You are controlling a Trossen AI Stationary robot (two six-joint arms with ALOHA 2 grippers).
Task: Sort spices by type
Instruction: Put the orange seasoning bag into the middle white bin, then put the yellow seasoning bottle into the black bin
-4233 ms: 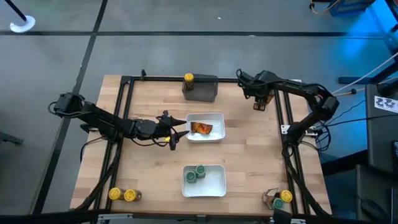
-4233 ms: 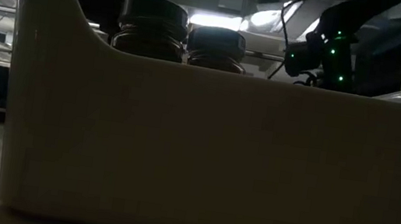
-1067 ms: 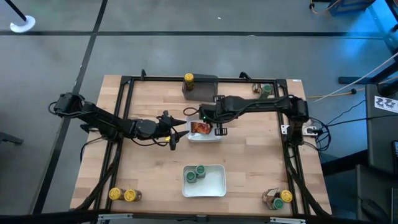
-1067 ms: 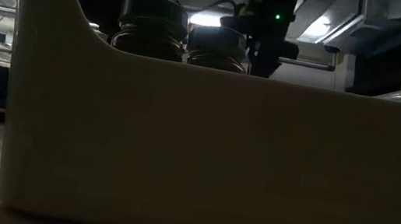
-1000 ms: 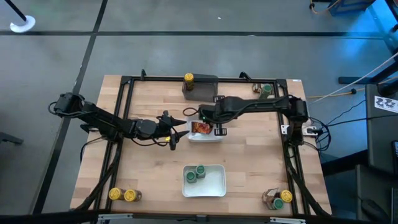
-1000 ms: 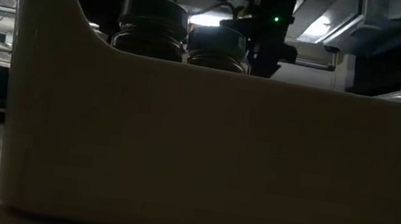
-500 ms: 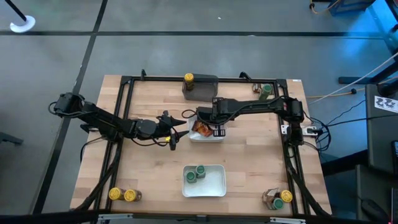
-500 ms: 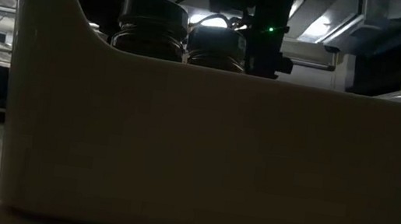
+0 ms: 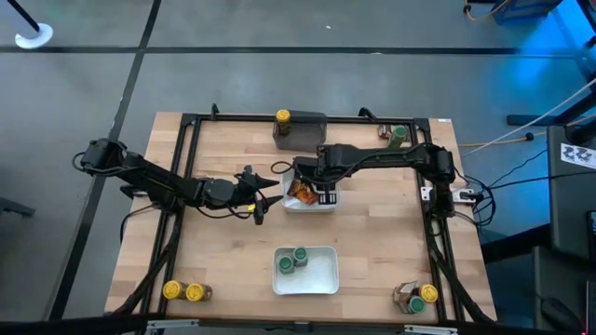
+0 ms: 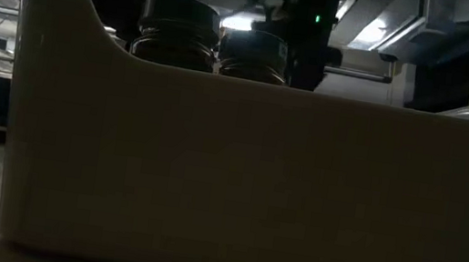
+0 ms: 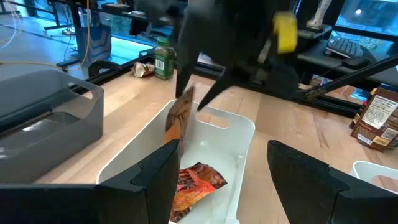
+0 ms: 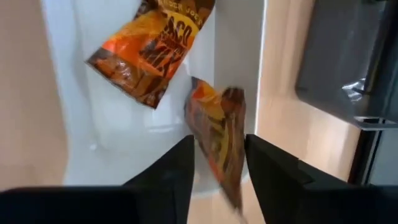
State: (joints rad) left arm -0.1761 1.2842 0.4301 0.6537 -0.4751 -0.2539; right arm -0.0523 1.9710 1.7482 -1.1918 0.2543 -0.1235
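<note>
Right wrist view, the only close look into the upper tray (image 12: 242,68): glossy white plastic, smooth floor. One sachet (image 12: 149,53) lies flat there, crinkled orange-brown foil with dark print. A second sachet (image 12: 219,140) stands on edge just ahead of the right hand (image 12: 217,171), blurred. Its lower end sits in the gap between the two dark fingers (image 12: 165,177), which stand parted. Whether they touch it, cannot tell. Grey open bin beyond the tray wall, see-through.

Left wrist view gives the side-on read: the edge-on sachet (image 11: 180,118) hangs upright under the right hand (image 11: 202,93), above the tray (image 11: 239,134). The flat sachet (image 11: 196,180) lies on the tray floor just ahead of the left fingers (image 11: 155,177). Left fingers are spread wide with nothing between them. Green-lid jar (image 11: 164,59) stands far off on the pale wood bench (image 11: 112,130).

High view only: overall layout. Right arm stretches level across the bench, right hand (image 9: 321,191) over the upper tray (image 9: 328,207). Left arm is low and extended, left hand (image 9: 261,197) just beside that tray's edge. Yellow-lid jar (image 9: 282,117) stands in the grey bin. Two green-lid jars (image 9: 292,259) are in the lower tray (image 9: 321,274), well away from both hands. Two yellow-lid jars (image 9: 182,291) stand at one near corner. At the other, a yellow-lid jar (image 9: 428,293) stands beside a sachet (image 9: 404,298).

Low view: the near tray wall (image 10: 237,177) fills the frame, dim. Two dark jar tops (image 10: 215,36) show over the rim.
</note>
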